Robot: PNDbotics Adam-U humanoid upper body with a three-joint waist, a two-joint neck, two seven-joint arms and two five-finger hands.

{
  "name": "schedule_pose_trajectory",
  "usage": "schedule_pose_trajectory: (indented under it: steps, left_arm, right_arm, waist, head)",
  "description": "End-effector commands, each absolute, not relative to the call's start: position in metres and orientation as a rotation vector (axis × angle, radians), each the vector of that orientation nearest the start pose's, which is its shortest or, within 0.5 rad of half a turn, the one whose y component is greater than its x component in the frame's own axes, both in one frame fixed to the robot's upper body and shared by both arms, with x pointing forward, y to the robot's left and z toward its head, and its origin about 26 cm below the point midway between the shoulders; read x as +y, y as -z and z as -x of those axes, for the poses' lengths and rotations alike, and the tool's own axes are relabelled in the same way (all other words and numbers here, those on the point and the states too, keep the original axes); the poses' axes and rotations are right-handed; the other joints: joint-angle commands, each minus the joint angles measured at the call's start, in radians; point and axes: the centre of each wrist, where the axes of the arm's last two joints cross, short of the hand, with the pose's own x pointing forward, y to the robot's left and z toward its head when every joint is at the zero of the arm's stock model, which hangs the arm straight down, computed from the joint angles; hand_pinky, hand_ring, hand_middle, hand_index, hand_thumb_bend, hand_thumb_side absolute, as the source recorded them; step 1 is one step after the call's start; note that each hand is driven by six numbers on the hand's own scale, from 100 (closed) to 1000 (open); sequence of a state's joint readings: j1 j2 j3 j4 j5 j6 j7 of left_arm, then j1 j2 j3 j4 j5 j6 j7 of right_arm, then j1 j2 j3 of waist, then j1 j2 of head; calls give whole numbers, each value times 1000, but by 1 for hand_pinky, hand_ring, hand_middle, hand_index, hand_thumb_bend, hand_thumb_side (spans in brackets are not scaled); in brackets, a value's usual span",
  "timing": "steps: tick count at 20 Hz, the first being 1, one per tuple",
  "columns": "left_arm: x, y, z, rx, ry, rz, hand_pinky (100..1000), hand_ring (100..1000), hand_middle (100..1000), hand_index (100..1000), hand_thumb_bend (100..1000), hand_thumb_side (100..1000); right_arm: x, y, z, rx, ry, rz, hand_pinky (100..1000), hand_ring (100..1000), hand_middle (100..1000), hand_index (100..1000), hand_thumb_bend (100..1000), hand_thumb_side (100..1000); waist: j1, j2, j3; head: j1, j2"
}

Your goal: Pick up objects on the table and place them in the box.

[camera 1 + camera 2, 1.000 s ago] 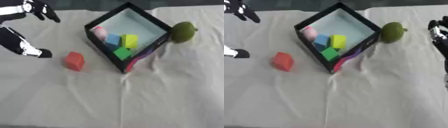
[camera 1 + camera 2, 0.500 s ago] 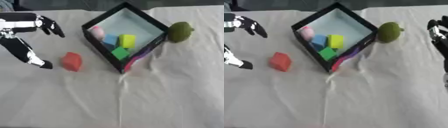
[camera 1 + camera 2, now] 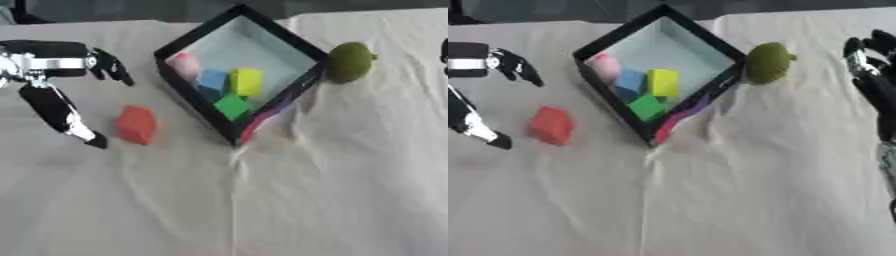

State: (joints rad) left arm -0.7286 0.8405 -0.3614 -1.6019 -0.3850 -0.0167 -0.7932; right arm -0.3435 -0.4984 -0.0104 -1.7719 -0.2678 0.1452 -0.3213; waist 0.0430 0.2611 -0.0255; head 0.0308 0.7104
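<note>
Left eye view: your left hand [image 3: 61, 80] is spread wide, holding nothing, w/ the red cube-shaped block [image 3: 136, 124] just beside it, apart. Closing off-centre could nudge it toward the black-walled square box [image 3: 297, 42]. Right hand [image 3: 877, 75] idles, fingers relaxed.

A table draped in wrinkled white cloth [image 3: 332, 190] carries everything. On it rest a black square box with a pale interior [image 3: 305, 49], a red block [image 3: 136, 124] just left of it, and a round green fruit [image 3: 351, 62] against its right side.
</note>
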Motion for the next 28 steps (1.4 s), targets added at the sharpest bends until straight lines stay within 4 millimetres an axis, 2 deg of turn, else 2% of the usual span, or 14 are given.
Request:
schedule_pose_trajectory:
  steps: [1, 6, 13, 17, 22, 25, 28]
  left_arm:
    - [287, -269, -381, -1230, 1856, -597, 849, 878, 814, 852, 719, 268]
    - [288, -259, -390, -1152, 1888, -633, 854, 883, 823, 860, 755, 262]
    - [284, -248, -402, -1134, 1912, -694, 859, 899, 849, 876, 834, 207]
    - [281, -239, -407, -1128, 1929, -727, 857, 898, 846, 876, 826, 204]
    - [278, -231, -413, -1162, 1906, -726, 841, 878, 808, 845, 735, 165]
    - [278, -230, -414, -1188, 1883, -731, 820, 842, 762, 795, 559, 114]
    - [276, -232, -415, -1223, 1853, -741, 799, 807, 706, 725, 450, 100]
  right_arm:
    - [-308, -196, -332, -2014, -8, 312, 890, 821, 848, 896, 281, 428]
    - [-308, -195, -332, -2011, -6, 310, 890, 821, 848, 895, 281, 429]
    - [-307, -194, -333, -2006, -6, 307, 890, 820, 847, 895, 282, 430]
    - [-307, -193, -333, -2004, -6, 305, 890, 820, 847, 895, 282, 431]
    - [-307, -193, -333, -2003, -7, 307, 890, 820, 847, 895, 282, 431]
    - [-307, -193, -333, -2002, -9, 307, 890, 820, 847, 895, 283, 432]
    - [-307, -193, -333, -2002, -11, 306, 890, 820, 847, 896, 282, 432]
  waist:
    - [-7, -11, -2]
    - [-2, -10, -6]
    - [-1, -8, -9]
    - [0, -7, -11]
    - [0, -6, -13]
    - [1, -6, -13]
    - [3, -6, -13]
  head:
    - [3, -7]
    - [8, -7]
    - [15, -12]
    - [18, -12]
    - [19, -13]
    - [20, -12]
    - [20, -12]
